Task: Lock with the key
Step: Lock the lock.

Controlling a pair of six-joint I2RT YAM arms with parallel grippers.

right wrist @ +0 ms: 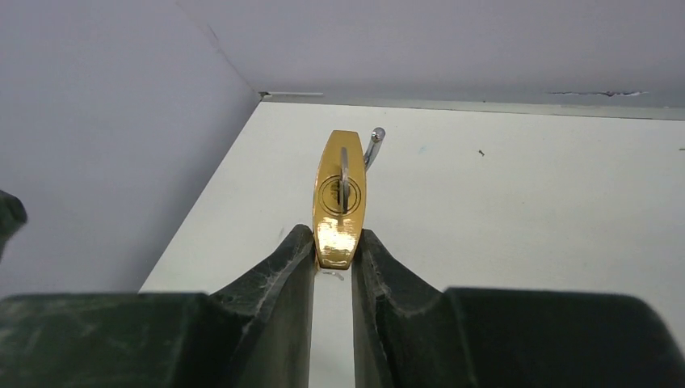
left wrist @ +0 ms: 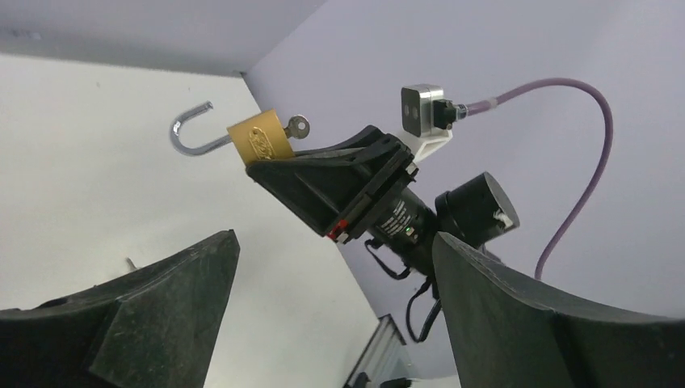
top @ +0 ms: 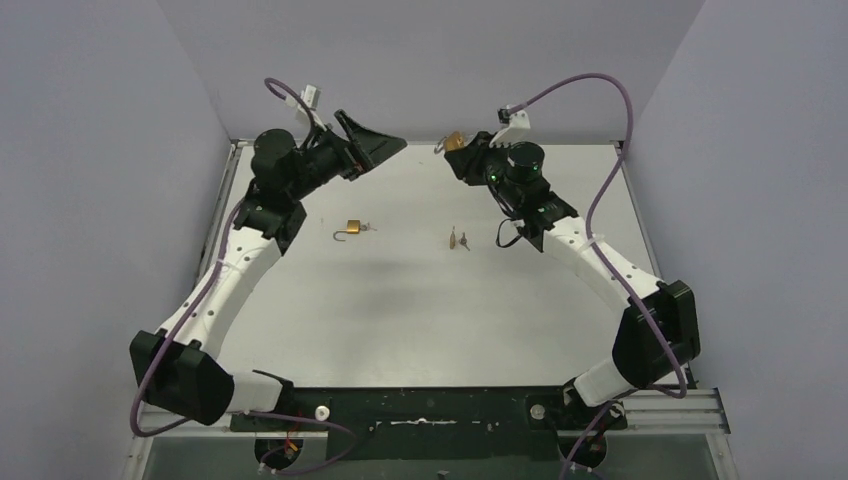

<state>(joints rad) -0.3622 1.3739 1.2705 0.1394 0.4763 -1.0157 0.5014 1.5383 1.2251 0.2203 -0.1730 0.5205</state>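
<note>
A brass padlock [right wrist: 339, 194] is pinched by its body between the fingertips of my right gripper [right wrist: 335, 242], held up above the table's far edge [top: 453, 140]. A silver key [right wrist: 345, 182] sits in its keyhole. Seen from the left wrist view, the padlock [left wrist: 260, 139] has its shackle [left wrist: 190, 129] swung open and the key's head [left wrist: 296, 125] sticks out of the body. My left gripper [left wrist: 335, 242] stands wide open with nothing in it, a short way left of the padlock and facing it [top: 375, 135].
A second brass padlock [top: 352, 228] with an open shackle lies on the white table left of centre. A small brass-coloured thing and a loose key lie near the right arm. Grey walls close in the back and both sides.
</note>
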